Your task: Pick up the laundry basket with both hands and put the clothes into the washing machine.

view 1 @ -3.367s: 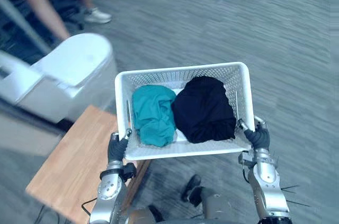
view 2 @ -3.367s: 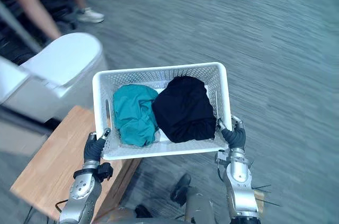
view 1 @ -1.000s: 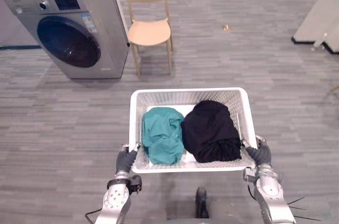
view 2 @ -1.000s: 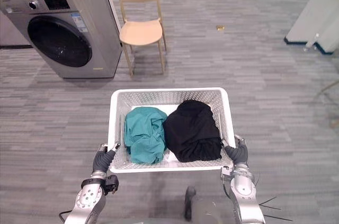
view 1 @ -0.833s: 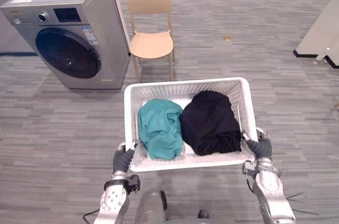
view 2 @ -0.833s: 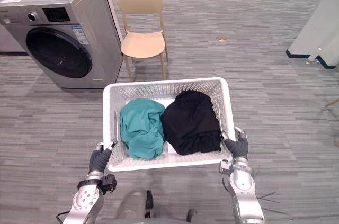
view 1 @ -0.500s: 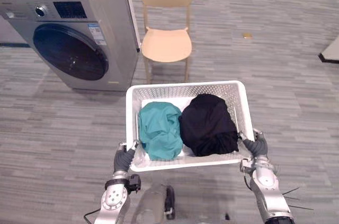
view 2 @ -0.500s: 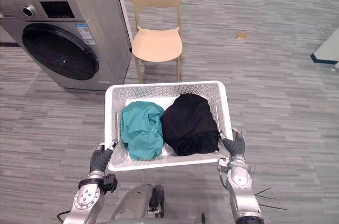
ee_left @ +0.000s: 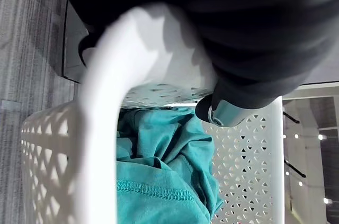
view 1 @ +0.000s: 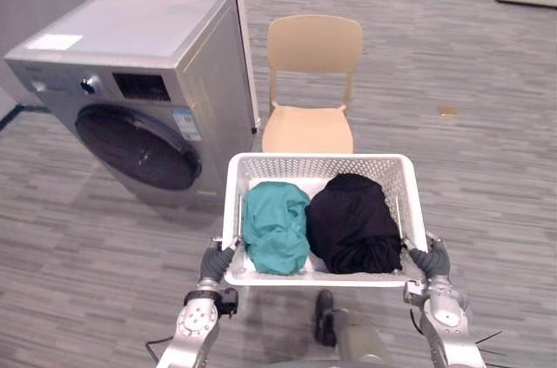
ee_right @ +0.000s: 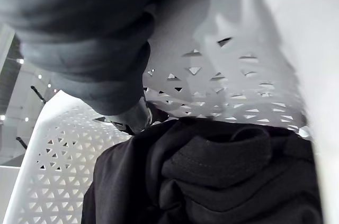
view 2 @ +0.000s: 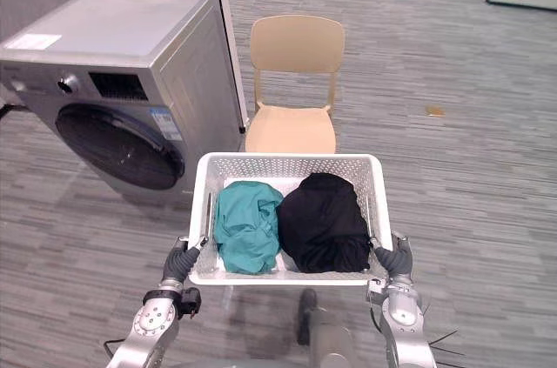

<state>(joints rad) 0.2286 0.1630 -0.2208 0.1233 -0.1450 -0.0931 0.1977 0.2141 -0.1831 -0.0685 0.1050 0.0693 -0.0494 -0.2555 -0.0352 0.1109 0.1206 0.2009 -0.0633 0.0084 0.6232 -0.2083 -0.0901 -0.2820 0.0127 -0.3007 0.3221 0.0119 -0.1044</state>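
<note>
The white perforated laundry basket [view 1: 322,163] is held above the grey plank floor [view 1: 496,168], with the left hand [view 1: 213,262] and right hand [view 1: 432,259] each curled round a near corner of its rim. Inside, a crumpled teal garment [view 1: 276,227] lies left and a black garment [view 1: 352,222] right. Since half a second ago the view has shifted: the silver washing machine [view 1: 148,81], door closed, and the beige chair [view 1: 312,81] stand nearer the far rim, with open floor to the right.

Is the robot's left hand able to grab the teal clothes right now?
Probably not. The left hand is curled round a handle of the laundry basket, beside the teal clothes, and the right hand grips the other side; letting go would likely tip it.
</note>
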